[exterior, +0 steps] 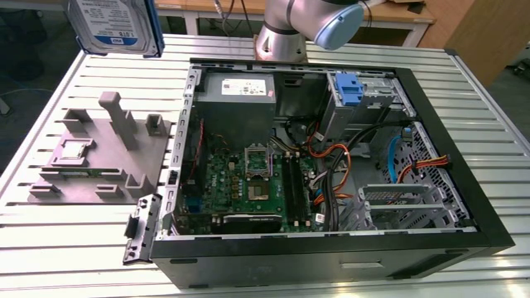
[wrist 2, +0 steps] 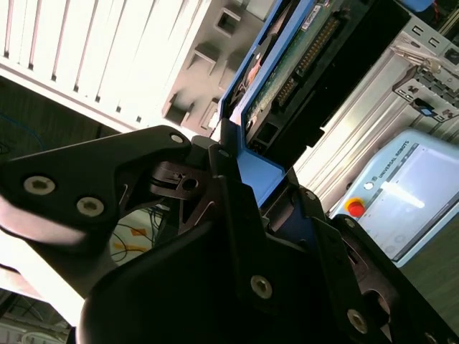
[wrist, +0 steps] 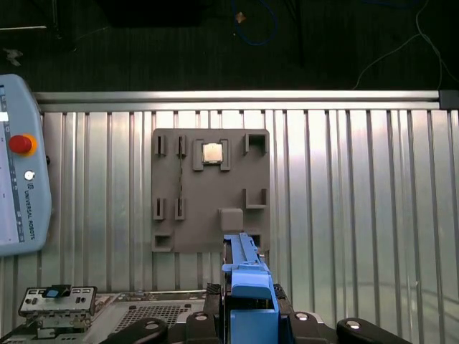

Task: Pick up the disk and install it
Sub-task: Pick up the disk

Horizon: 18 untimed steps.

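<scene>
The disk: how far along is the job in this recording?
Pickup looks done: the disk is in the air, clear of the grey fixture. In hand: the gripper is clamped on the disk's blue carrier. Left: the install, since the disk is outside the open computer case and not yet in a bay.

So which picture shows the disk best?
The exterior view: the disk shows its broad labelled face there. In the first wrist view it is edge-on, a thin blue strip. The second wrist view sees its circuit-board side slanting.
</scene>
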Tool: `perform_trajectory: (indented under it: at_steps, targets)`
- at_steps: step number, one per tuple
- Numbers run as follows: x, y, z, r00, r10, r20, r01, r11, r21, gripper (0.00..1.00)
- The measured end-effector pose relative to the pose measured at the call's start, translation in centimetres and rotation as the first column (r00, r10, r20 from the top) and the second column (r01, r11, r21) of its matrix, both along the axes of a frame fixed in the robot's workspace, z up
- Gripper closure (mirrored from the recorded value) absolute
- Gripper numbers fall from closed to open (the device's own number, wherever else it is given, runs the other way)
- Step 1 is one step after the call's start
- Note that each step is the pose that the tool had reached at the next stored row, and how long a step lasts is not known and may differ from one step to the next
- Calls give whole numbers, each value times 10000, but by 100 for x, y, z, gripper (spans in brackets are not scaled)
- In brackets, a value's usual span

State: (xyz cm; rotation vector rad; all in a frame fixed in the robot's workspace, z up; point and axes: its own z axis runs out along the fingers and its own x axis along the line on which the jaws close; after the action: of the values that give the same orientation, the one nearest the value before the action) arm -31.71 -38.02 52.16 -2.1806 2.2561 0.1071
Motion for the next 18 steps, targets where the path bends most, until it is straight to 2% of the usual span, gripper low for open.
perform_trajectory:
  at_steps: [18]
  targets:
    - [78,0,0,10000,0,0,0,10000,0,64]
